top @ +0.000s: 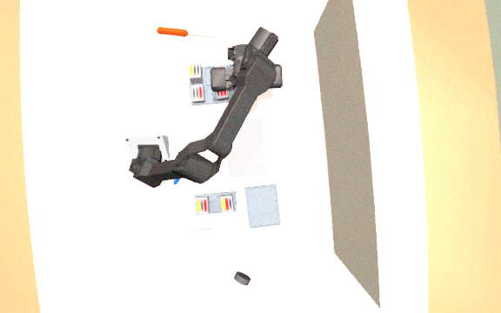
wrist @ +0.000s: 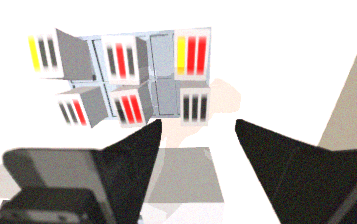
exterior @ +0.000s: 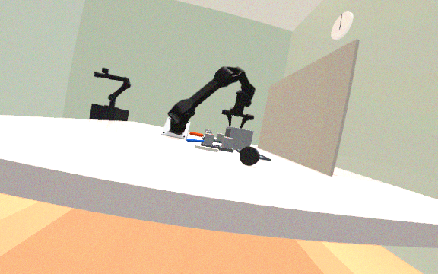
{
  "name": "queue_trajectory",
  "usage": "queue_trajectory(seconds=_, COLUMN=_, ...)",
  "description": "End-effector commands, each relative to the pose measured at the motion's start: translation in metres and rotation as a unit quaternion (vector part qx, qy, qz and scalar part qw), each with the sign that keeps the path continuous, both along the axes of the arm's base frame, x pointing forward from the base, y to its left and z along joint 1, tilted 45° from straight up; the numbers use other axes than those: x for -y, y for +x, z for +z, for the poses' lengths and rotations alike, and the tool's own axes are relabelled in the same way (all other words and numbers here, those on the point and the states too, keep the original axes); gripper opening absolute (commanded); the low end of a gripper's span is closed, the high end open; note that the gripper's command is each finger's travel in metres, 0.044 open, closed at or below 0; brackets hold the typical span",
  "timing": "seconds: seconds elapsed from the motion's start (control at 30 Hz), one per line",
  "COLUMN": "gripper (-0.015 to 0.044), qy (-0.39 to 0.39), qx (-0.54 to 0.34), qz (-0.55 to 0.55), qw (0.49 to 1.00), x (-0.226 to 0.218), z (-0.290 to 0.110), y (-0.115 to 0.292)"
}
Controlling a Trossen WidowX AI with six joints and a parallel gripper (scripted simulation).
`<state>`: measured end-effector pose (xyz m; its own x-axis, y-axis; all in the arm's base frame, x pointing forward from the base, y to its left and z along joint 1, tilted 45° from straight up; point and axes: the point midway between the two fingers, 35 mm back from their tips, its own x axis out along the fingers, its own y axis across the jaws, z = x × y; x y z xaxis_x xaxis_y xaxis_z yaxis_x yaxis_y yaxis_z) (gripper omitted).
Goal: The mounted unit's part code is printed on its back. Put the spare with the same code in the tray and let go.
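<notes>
A light grey rack (top: 207,85) (wrist: 162,54) holds several spare blocks with striped labels. In the wrist view the spare with three black bars (wrist: 194,106) sits at the rack's near right corner, and a yellow-red-red spare (wrist: 193,54) sits behind it. My gripper (wrist: 198,124) (exterior: 237,122) hangs above the rack, just short of the black-barred spare. Its fingers are partly apart with nothing between them. The grey mounted unit (exterior: 239,137) stands further along the table. The pale blue tray (top: 262,205) lies flat, with two labelled blocks (top: 216,203) beside it.
A tall tan panel (top: 346,152) (exterior: 310,110) stands along the table's right side. An orange-handled screwdriver (top: 172,31) lies beyond the rack. A blue pen (top: 176,181) lies by the arm's base (top: 146,143). A dark puck (top: 242,278) (exterior: 249,156) lies near the front.
</notes>
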<state>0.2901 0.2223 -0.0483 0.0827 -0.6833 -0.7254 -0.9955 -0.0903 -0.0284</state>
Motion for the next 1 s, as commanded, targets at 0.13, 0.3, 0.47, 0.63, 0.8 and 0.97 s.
queue_trajectory(seconds=0.13, gripper=0.03, qy=-0.002, qx=0.0, qz=0.002, qw=1.0, x=0.008, z=-0.008, y=0.002)
queue_trajectory(seconds=0.3, gripper=0.03, qy=-0.001, qx=0.0, qz=0.002, qw=1.0, x=0.013, z=-0.014, y=0.004)
queue_trajectory(seconds=0.47, gripper=0.03, qy=-0.001, qx=0.0, qz=0.002, qw=1.0, x=0.019, z=-0.02, y=0.005)
queue_trajectory(seconds=0.63, gripper=0.03, qy=-0.002, qx=0.0, qz=0.002, qw=1.0, x=0.025, z=-0.026, y=0.006)
queue_trajectory(seconds=0.8, gripper=0.03, qy=-0.002, qx=0.0, qz=0.002, qw=1.0, x=0.031, z=-0.032, y=0.007)
queue_trajectory(seconds=0.97, gripper=0.03, qy=-0.002, qx=0.0, qz=0.002, qw=1.0, x=0.036, z=-0.037, y=0.008)
